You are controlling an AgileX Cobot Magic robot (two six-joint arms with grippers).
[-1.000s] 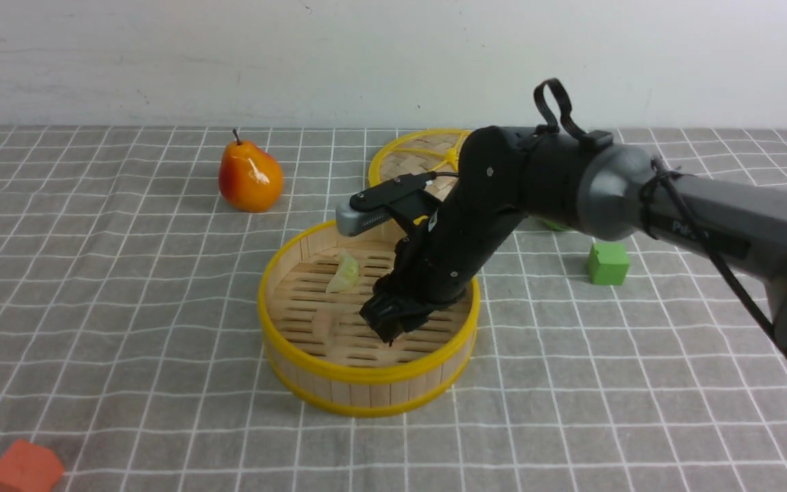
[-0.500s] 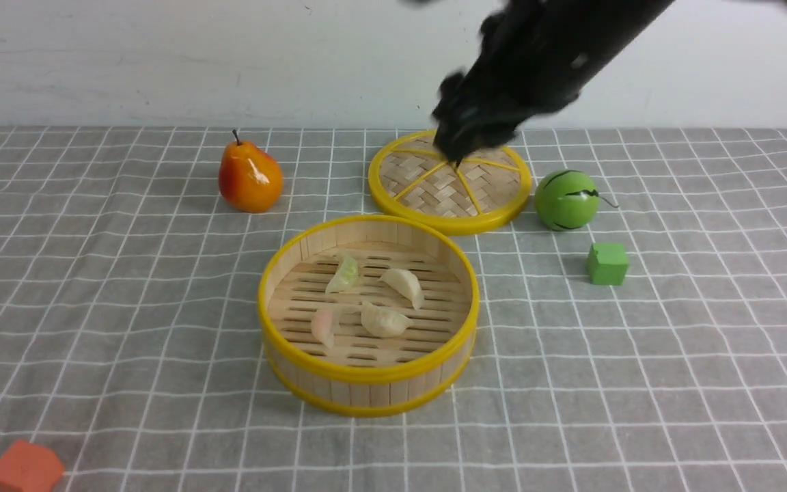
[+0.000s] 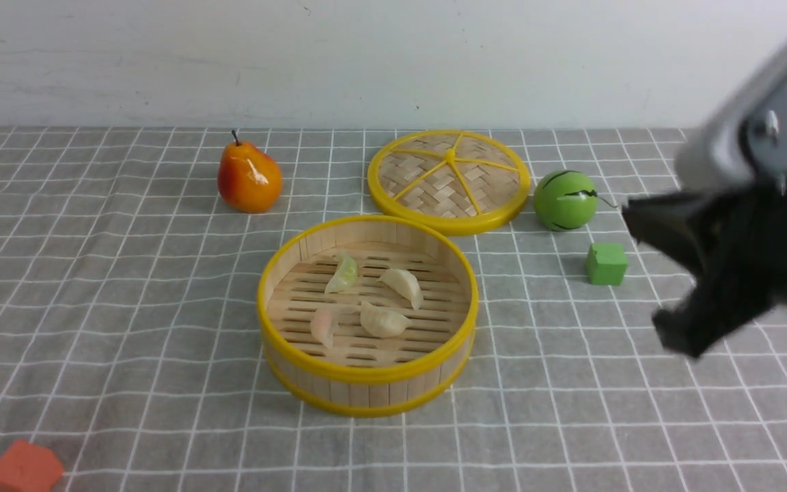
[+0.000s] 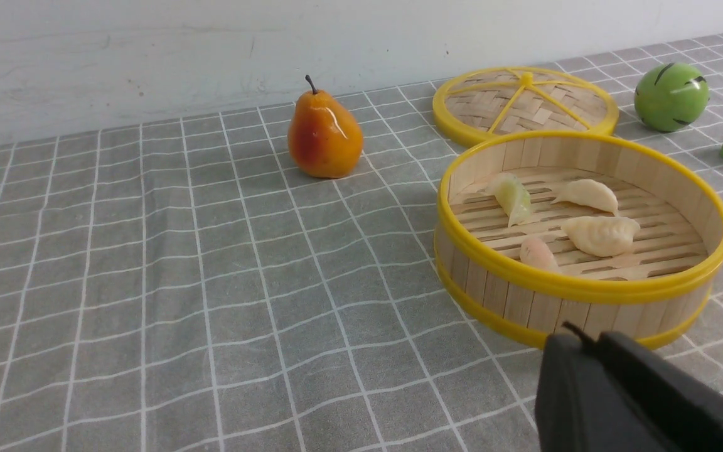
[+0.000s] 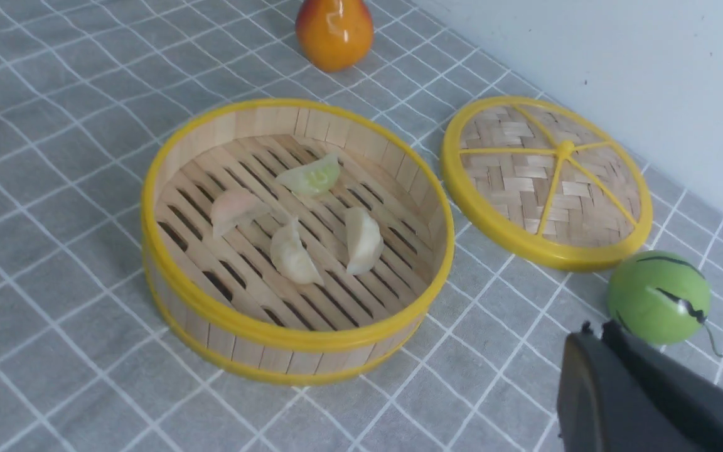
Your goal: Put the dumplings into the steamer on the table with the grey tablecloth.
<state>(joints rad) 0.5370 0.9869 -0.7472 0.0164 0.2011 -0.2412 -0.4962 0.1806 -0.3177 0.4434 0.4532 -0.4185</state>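
Jaws of the left gripper (image 4: 587, 339) and the right gripper (image 5: 594, 333) are pressed together and empty. The surface (image 3: 639, 424), draped in the grey tablecloth (image 3: 127, 307), carries the steamer (image 3: 366, 389), with all four dumplings (image 3: 381, 320) on its slatted floor. The right gripper, blurred near the green cube (image 3: 606, 263) in the front view, is high above the table, clear of it and the steamer. Long axes, front view: greenish dumpling (image 3: 344, 273), near-left to far-right; rear cream dumpling (image 3: 404, 285), far-left to near-right; front cream dumpling, roughly crosswise; pinkish dumpling (image 3: 323, 326), near-to-far.
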